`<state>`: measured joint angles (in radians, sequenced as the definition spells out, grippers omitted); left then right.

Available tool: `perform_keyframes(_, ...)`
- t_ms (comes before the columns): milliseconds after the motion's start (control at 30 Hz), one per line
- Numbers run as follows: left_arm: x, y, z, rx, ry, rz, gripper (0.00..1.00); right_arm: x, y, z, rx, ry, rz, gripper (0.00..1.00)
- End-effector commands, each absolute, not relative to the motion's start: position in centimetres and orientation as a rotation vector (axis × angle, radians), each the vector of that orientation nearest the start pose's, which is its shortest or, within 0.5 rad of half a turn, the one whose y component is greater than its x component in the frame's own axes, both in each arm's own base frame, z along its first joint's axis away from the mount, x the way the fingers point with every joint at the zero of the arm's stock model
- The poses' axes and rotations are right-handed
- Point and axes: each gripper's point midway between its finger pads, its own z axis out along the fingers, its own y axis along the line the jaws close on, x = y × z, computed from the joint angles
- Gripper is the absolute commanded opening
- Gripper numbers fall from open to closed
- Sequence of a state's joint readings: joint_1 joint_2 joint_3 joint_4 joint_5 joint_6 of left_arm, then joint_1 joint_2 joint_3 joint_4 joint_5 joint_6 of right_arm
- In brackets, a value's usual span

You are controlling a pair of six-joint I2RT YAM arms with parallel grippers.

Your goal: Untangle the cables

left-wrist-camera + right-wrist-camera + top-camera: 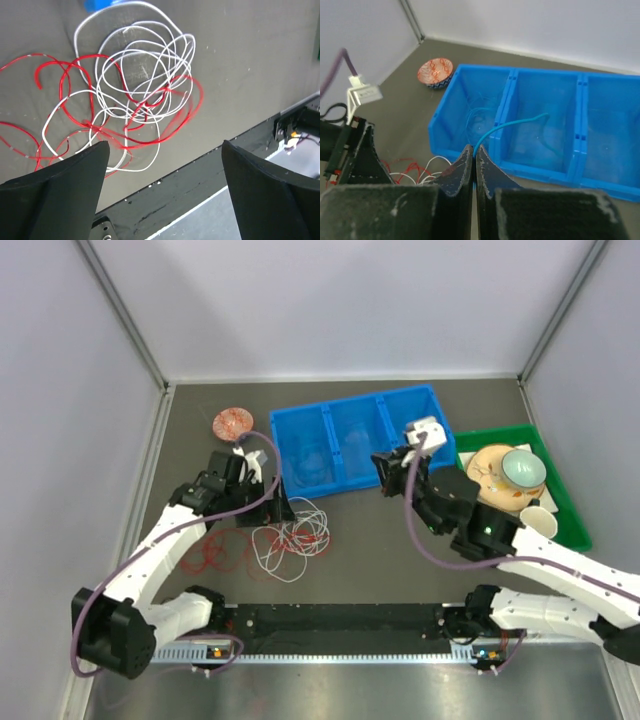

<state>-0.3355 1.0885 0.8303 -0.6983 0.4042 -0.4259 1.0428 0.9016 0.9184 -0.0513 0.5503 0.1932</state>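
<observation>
The cables (287, 538) lie in a loose heap on the dark, matte table (380, 560), just in front of the left end of the blue bin (358, 443) and beside the left arm's wrist. From the left wrist view the heap is thin, glossy wire. The white strands (135, 65) are wound into overlapping round loops. The red strands (65, 75) run through and under them in wider, more irregular curves that spread toward the left.

The left pincer (165, 150) hangs above the near edge of this heap. Its two broad, black, wedge-shaped fingers (65, 195) are spread wide apart and hold nothing.

The right pincer (476, 152) has its dark tapered fingers (460, 172) pressed almost together, leaving only a slit. They are nipped on the end of a thin blue cable (515, 125). This cable rises from the fingertips in a smooth arc over the bin's front wall and ends above the middle compartment.

The bin is smooth moulded plastic, rectangular, with three compartments side by side. A faint coil of more blue wire (480, 119) lies in the left one.

A small round bowl (436, 72) with a red pattern stands on the table beyond the bin's left corner. A green tray (565, 505) of crockery sits at the right.
</observation>
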Motion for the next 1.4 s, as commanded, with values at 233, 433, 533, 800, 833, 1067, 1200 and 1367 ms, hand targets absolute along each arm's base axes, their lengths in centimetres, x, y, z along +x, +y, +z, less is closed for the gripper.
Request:
perform_keyframes(233, 27.1, -15.2, 21.3, -0.227, 2.289, -0.721, 0.99, 28.2, 32.6, 39.8, -0.359, 1.486, 0.766, 0.0)
perform_keyframes(433, 28.0, -11.6, 23.8, -0.381, 2.124, -0.554, 0.99, 30.8, 34.9, 40.6, -0.37, 1.457, 0.806, 0.0)
perform_keyframes(533, 27.6, -9.7, 24.5, -0.445, 2.086, -0.471, 0.99, 31.6, 36.0, 40.9, -0.393, 1.454, 0.819, 0.0)
perform_keyframes(800, 26.6, -8.4, 26.3, -0.436, 2.034, -0.425, 0.99, 33.2, 38.6, 39.8, -0.418, 1.474, 0.843, 0.0)
perform_keyframes(833, 26.5, -8.3, 26.4, -0.434, 2.032, -0.423, 0.99, 33.5, 38.8, 39.6, -0.416, 1.476, 0.842, 0.0)
perform_keyframes(1067, 26.2, -8.3, 26.5, -0.395, 2.037, -0.415, 0.99, 35.5, 39.6, 36.3, -0.385, 1.512, 0.841, 0.0)
perform_keyframes(1200, 26.0, -8.3, 26.3, -0.398, 2.047, -0.411, 0.99, 36.8, 41.0, 34.2, -0.408, 1.554, 0.838, 0.0)
perform_keyframes(1367, 25.6, -8.1, 25.7, -0.401, 2.066, -0.403, 0.99, 39.0, 42.7, 30.2, -0.419, 1.634, 0.815, 0.0)
